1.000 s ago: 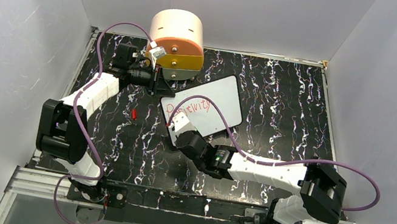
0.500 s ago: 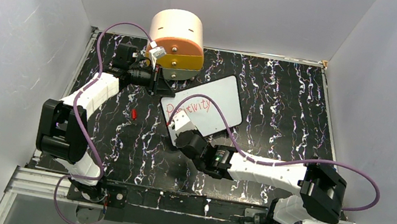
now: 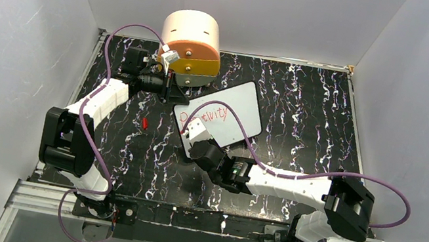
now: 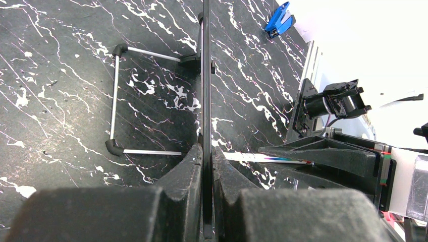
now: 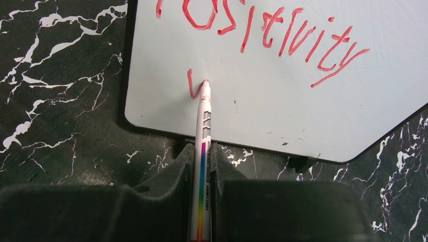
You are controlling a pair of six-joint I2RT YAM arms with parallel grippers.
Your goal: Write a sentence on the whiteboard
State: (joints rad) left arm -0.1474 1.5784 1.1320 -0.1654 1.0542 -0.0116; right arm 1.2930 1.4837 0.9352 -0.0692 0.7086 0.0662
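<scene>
Red sentence (image 5: pixel 262 35) on whiteboard (image 5: pixel 262 111) reads "Positivity" — lone "v"-like stroke beneath. Marker (image 5: pixel 204 126) barrel print — too small to read.

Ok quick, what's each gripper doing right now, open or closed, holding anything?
Left gripper: closed on the whiteboard edge.
Right gripper: closed on the marker, tip on the whiteboard.

Left arm (image 3: pixel 102 98) reaches forward, right arm (image 3: pixel 287 186) stretches leftward, left pincer (image 4: pixel 206 151) and right pincer (image 5: pixel 203 150) both clamped.
</scene>
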